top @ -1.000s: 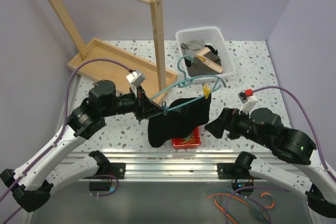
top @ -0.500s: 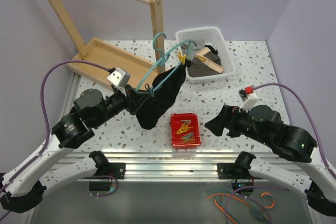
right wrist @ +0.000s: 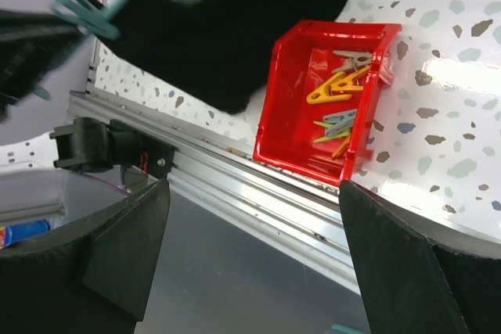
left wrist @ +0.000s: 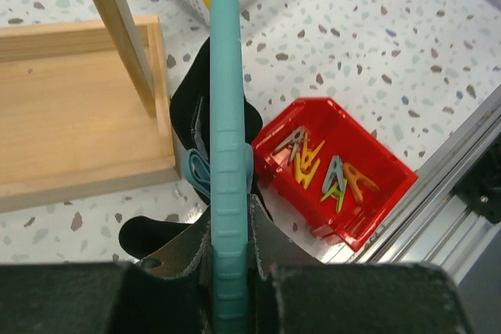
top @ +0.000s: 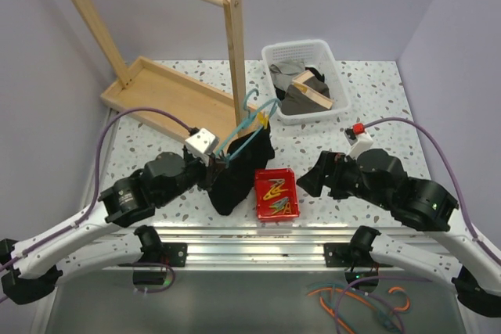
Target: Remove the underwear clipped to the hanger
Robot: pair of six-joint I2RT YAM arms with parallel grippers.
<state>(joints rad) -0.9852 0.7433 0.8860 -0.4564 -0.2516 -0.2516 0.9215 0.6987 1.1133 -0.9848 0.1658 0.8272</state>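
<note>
Your left gripper is clamped on the hanger; its wrist view shows the jaws tight on the wire. The underwear hangs from it, just left of the red bin. Your right gripper is wide open and empty, clear in its wrist view.

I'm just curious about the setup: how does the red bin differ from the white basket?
The red bin is smaller and solid-walled; the white basket is larger, with slotted walls. The red bin holds coloured clothespins; the white basket holds cloths. The red bin sits by the near edge, the white basket farther back. Both are open-topped, on the speckled table.
</note>
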